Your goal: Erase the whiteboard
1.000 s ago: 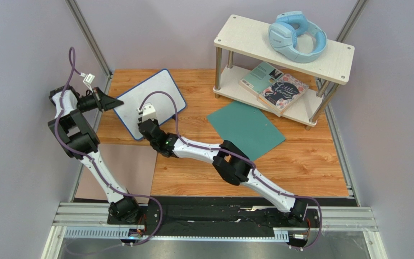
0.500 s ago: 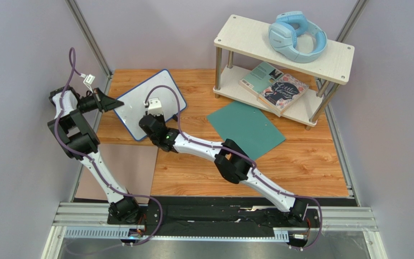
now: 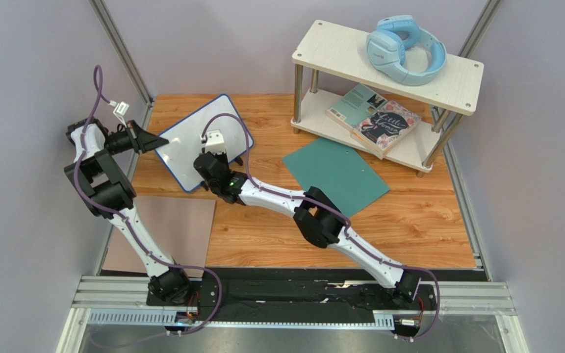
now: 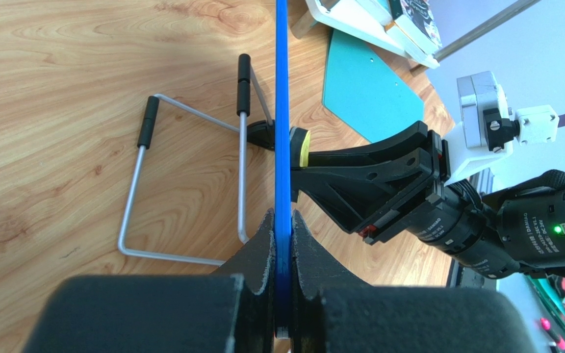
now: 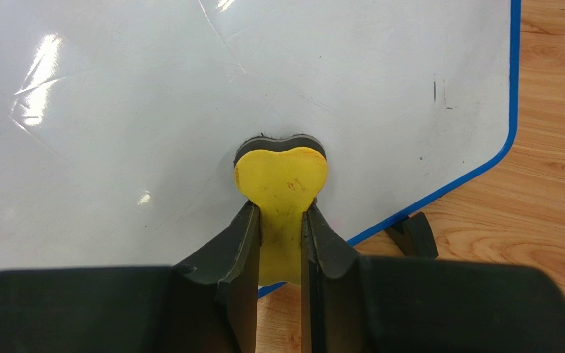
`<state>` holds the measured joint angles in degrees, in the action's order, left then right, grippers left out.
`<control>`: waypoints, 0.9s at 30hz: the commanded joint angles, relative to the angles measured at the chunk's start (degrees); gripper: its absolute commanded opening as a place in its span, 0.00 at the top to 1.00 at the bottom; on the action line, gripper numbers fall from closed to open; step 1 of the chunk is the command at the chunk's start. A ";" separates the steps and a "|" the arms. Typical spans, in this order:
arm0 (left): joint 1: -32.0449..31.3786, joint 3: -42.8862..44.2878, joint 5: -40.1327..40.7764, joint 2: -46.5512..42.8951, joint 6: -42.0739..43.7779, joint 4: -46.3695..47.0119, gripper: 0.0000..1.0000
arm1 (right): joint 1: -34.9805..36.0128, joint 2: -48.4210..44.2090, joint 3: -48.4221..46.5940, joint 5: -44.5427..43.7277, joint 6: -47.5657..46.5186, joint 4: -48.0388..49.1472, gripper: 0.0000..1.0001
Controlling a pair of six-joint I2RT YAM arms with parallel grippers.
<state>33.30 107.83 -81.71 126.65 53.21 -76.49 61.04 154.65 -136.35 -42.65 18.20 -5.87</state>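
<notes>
The whiteboard (image 3: 182, 151) stands tilted at the table's back left, white with a thin blue rim (image 4: 282, 110). My left gripper (image 3: 162, 140) is shut on its left edge, and the jaws pinch the blue rim (image 4: 283, 239). My right gripper (image 3: 215, 145) is shut on a yellow eraser (image 5: 280, 176) whose dark felt face presses against the board's surface (image 5: 153, 88). In the right wrist view the board looks almost clean, with a few faint black marks (image 5: 435, 92) near its right edge. The board's wire stand (image 4: 190, 191) rests on the wood behind it.
A teal flat sheet (image 3: 335, 176) lies right of the board. A two-tier shelf (image 3: 322, 44) at the back right carries blue headphones (image 3: 405, 50) and books (image 3: 374, 119). A brownish-pink mat (image 3: 178, 228) lies at the near left. A black foot (image 5: 414, 235) sits under the board's corner.
My right gripper has slid the eraser across the board, away from its near-left part toward the far right. The left gripper and the board have stayed put.
</notes>
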 commanded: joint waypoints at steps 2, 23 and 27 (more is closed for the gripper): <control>-0.16 -1.13 2.26 -2.55 3.57 -19.75 1.00 | 0.57 -2.86 2.58 7.84 1.58 5.34 1.00; -0.16 -1.57 3.58 -3.43 3.74 -19.75 1.00 | -6.09 -8.47 5.56 8.55 8.87 7.19 1.00; -0.16 -1.05 3.40 -3.25 3.30 -19.75 1.00 | -9.53 -15.41 13.64 8.55 8.44 10.08 1.00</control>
<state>33.41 107.24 -80.75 125.73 53.30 -76.38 57.60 148.88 -127.50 -32.12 24.69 0.27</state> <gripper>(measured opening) 0.031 0.217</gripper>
